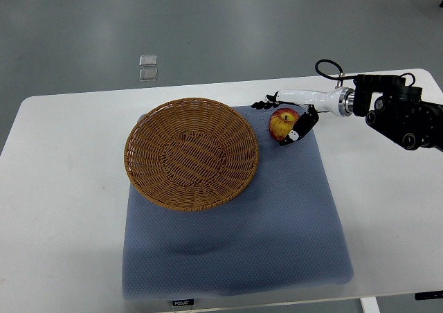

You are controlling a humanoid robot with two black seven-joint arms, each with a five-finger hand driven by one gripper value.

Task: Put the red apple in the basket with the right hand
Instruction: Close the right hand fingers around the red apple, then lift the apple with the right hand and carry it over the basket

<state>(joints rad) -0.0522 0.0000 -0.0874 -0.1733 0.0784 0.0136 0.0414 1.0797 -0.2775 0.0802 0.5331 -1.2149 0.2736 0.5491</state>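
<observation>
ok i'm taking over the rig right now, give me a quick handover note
Right hand: at the red apple, fingers on both sides of it; the grip is not closed.
Left hand: out of view.
Red apple: on the blue mat, just right of the basket, not lifted.
Basket: empty, on the mat's left part.
Done: the reach to the apple.
Left: secure the grasp, lift, carry left over the rim, release inside.

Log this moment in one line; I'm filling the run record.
right hand around red apple | apple on mat | basket empty
</observation>
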